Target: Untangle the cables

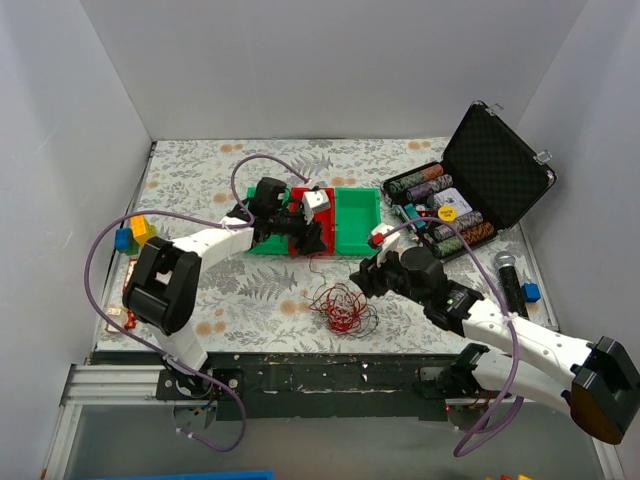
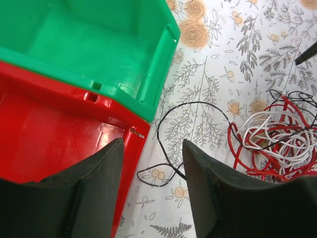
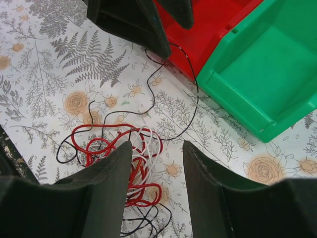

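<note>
The cables (image 1: 340, 305) are a clump of thin red, white and black wires on the floral cloth between the arms. My left gripper (image 1: 305, 235) is open and empty at the near edge of the red bin (image 1: 300, 212). In the left wrist view a loose black wire (image 2: 171, 171) loops on the cloth under the gripper (image 2: 152, 148), and the clump (image 2: 277, 144) lies to the right. My right gripper (image 1: 362, 272) is open and empty. In its wrist view the gripper (image 3: 157, 148) hovers over the clump's (image 3: 133, 158) right side, and the black wire (image 3: 193, 99) arcs off to the left gripper.
A green bin (image 1: 357, 220) stands beside the red one, with another green bin (image 1: 262, 245) under the left arm. An open case of poker chips (image 1: 470, 190) sits at the back right, a microphone (image 1: 508, 280) in front of it. Coloured blocks (image 1: 135, 235) lie at the left edge.
</note>
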Robot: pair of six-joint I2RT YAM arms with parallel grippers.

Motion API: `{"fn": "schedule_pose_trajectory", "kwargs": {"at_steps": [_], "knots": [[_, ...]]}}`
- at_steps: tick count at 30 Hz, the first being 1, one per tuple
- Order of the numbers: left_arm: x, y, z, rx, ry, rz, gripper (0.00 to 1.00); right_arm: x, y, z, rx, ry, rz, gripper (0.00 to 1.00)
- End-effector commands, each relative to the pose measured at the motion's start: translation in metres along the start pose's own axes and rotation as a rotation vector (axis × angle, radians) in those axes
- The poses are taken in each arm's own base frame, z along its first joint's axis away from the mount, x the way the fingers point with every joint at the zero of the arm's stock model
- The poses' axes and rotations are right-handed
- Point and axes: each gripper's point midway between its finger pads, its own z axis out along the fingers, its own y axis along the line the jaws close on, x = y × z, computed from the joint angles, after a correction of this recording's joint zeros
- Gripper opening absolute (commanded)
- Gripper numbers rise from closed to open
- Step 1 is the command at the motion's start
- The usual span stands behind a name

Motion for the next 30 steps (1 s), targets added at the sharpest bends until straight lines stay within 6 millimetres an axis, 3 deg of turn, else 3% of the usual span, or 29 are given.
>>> {"fn": "schedule_pose_trajectory", "kwargs": {"at_steps": [1, 4, 11, 13, 18, 23, 25, 29, 30], "knots": [[-0.008, -0.009, 0.003, 0.082, 0.020, 0.013, 0.40, -0.012, -0.004, 0.002, 0.004, -0.042, 0.014, 0.54], [-0.010, -0.012, 0.003, 0.132, 0.051, 0.016, 0.22, -0.011, -0.008, 0.004, 0.016, -0.038, 0.018, 0.54], [0.002, -0.021, -0.006, 0.170, 0.137, 0.014, 0.00, -0.017, -0.007, 0.004, -0.002, -0.050, 0.019, 0.53], [-0.005, -0.025, -0.011, 0.167, 0.123, 0.021, 0.00, -0.018, -0.008, 0.005, -0.002, -0.048, 0.019, 0.53], [-0.048, -0.037, -0.031, 0.166, 0.046, 0.034, 0.00, -0.025, -0.009, 0.009, 0.006, -0.046, 0.014, 0.53], [-0.067, -0.049, -0.050, 0.151, -0.001, 0.067, 0.00, -0.030, -0.011, 0.011, 0.012, -0.062, 0.014, 0.53], [-0.066, -0.053, -0.054, 0.148, -0.005, 0.074, 0.00, -0.031, -0.010, 0.012, 0.010, -0.067, 0.012, 0.54], [-0.046, -0.056, -0.055, 0.140, 0.028, 0.076, 0.00, -0.031, -0.009, 0.011, 0.005, -0.071, 0.016, 0.54], [-0.039, -0.057, -0.054, 0.140, 0.041, 0.072, 0.05, -0.032, -0.009, 0.011, 0.005, -0.072, 0.017, 0.54]]}}
